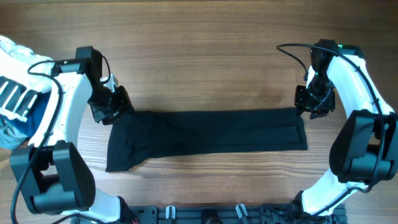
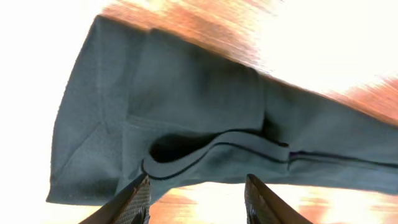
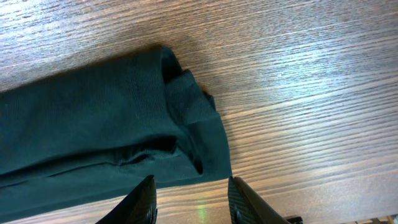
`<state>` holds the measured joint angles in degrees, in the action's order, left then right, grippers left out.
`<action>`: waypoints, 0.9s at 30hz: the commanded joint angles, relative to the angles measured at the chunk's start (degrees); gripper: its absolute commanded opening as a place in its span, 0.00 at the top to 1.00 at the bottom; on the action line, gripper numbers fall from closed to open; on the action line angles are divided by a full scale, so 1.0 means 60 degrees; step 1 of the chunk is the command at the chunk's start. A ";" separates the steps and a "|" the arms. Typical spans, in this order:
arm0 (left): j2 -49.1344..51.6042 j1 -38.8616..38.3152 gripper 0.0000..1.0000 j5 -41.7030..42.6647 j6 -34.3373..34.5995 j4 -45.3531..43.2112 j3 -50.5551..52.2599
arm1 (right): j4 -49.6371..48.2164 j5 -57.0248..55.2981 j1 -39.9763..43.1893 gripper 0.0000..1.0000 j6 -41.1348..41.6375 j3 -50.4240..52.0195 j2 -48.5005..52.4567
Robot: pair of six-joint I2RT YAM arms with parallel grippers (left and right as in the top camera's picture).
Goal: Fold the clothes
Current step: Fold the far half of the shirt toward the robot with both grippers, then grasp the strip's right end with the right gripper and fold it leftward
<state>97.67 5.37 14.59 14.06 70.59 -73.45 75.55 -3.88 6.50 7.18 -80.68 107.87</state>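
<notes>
While its fingers stand apart with nothing between them, the left gripper hovers at the far-left corner of the black T-shirt. The right gripper is likewise spread and empty, at the far-right corner. Shirt lies as a long folded band across the table, its left end flaring wider. Judgement: pinch through all stacked layers at each corner, not only the top hem, and lift both ends level so the edges match. A white striped garment lies well apart, left.

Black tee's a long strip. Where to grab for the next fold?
Probably the far-edge corners of the black T-shirt, one per end, from above: folded layers stack there, and the open left gripper and right gripper sit right beside them.
</notes>
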 commanded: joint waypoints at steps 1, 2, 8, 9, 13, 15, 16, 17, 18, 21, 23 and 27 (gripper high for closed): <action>-0.0007 0.0018 0.52 -0.0186 0.0310 -0.0255 0.0707 | -0.0109 0.0164 0.0055 0.62 -0.0197 0.0076 -0.0138; -0.0007 0.0018 0.53 -0.0051 0.0310 -0.0397 0.0907 | -0.0160 0.0164 0.0055 0.62 -0.0197 0.0076 -0.0142; -0.0007 0.0018 0.85 0.0488 0.0299 -0.0980 0.2084 | -0.0164 0.0164 0.0055 0.62 -0.0200 0.0076 -0.0138; -0.0011 0.0018 0.96 0.0492 0.0302 -0.0780 0.2076 | -0.0164 0.0160 0.0055 0.62 -0.0204 0.0076 -0.0138; -0.0590 0.0255 0.96 0.0481 0.0310 -0.0251 0.1971 | -0.0113 0.0025 0.0055 0.62 -0.0193 0.0076 -0.0138; -0.0903 0.0437 0.96 -0.0025 0.0484 -0.0011 0.1974 | -0.0011 -0.0098 0.0055 0.61 -0.0171 0.0076 -0.0138; -0.0958 0.0474 0.96 -0.0561 0.0758 0.0073 0.1974 | 0.0004 -0.0098 0.0055 0.59 -0.0175 0.0076 -0.0138; -0.0958 0.0484 0.96 -0.1326 0.1078 0.0106 0.1974 | 0.0025 -0.0098 0.0055 0.59 -0.0171 0.0076 -0.0138; -0.0958 0.0484 0.96 -0.1497 0.1224 0.0098 0.2004 | 0.0055 -0.0095 0.0055 0.58 -0.0168 0.0076 -0.0138; -0.0958 0.0455 0.96 -0.1443 0.1242 0.0142 0.2204 | 0.0091 -0.0098 0.0055 0.57 -0.0164 0.0076 -0.0138; -0.0954 0.0441 0.93 -0.1439 0.1235 0.0284 0.2262 | 0.0051 -0.0095 0.0058 0.57 -0.0168 0.0076 -0.0138; -0.0958 0.0441 0.48 -0.1410 0.1231 0.0248 0.2255 | -0.0055 -0.0091 0.0182 0.53 -0.0160 0.0076 -0.0142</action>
<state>92.58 7.94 7.25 20.71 72.10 -60.31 75.37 -3.92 6.57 7.14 -80.68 107.87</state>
